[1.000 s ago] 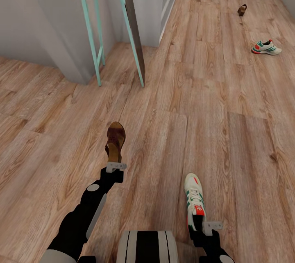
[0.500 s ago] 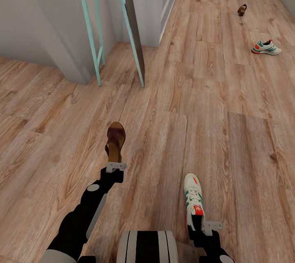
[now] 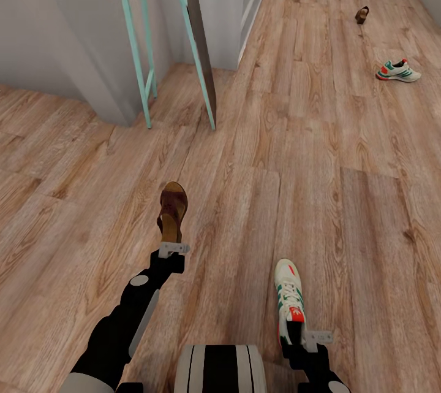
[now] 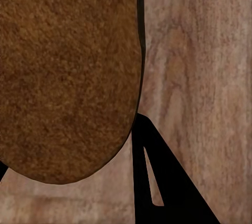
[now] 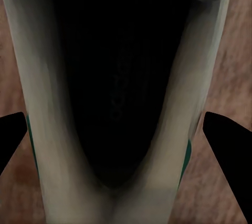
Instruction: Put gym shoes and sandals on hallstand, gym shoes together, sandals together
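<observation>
Brown sandal fills left gripper's clamp; right gripper pinches sneaker, heel hidden.

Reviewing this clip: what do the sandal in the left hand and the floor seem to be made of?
The sandal looks like matte brown suede or rough leather: its surface is grainy and fuzzy, without shine. The floor looks like light brown wood planks, with visible grain and plank seams; whether it is real wood or laminate is unclear.

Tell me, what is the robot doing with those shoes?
It is tidying shoes in a corridor. Its left gripper holds a brown sandal by the heel, and its right gripper holds a white sneaker. Another sneaker and sandal lie farther off on the wooden floor.
</observation>
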`<state>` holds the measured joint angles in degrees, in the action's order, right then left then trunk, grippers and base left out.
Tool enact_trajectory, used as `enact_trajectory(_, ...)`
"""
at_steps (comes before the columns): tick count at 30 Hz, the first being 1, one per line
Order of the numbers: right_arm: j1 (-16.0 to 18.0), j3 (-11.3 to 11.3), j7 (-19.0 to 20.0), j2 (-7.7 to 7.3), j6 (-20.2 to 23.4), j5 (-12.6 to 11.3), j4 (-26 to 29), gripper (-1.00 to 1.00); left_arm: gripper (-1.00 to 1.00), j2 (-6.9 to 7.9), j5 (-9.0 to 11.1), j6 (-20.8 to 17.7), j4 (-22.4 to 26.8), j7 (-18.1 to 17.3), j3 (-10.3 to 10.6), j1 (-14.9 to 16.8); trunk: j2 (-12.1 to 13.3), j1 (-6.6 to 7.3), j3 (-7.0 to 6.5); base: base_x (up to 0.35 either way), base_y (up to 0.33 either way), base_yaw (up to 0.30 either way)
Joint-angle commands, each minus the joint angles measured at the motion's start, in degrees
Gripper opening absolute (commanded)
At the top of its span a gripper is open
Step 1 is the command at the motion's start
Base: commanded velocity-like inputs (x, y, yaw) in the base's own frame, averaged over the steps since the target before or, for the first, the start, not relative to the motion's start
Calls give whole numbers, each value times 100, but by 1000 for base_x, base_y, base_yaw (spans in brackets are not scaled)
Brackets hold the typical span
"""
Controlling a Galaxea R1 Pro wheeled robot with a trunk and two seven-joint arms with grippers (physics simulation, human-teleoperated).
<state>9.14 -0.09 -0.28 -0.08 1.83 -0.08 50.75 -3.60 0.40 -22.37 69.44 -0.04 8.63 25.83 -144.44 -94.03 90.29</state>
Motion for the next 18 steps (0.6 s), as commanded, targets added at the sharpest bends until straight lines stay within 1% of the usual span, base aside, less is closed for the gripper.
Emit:
enact_trajectory(1,0,0,-8,0,19,0,7,-100,-100,-1,4,-31,8,-1,0,1,0,3,-19,0,0,0)
enact_trajectory(18,0,29,-8,1,19,-3,6,-100,-100,-3,4,-31,8,-4,0,1,23,47,-396,0,0,0)
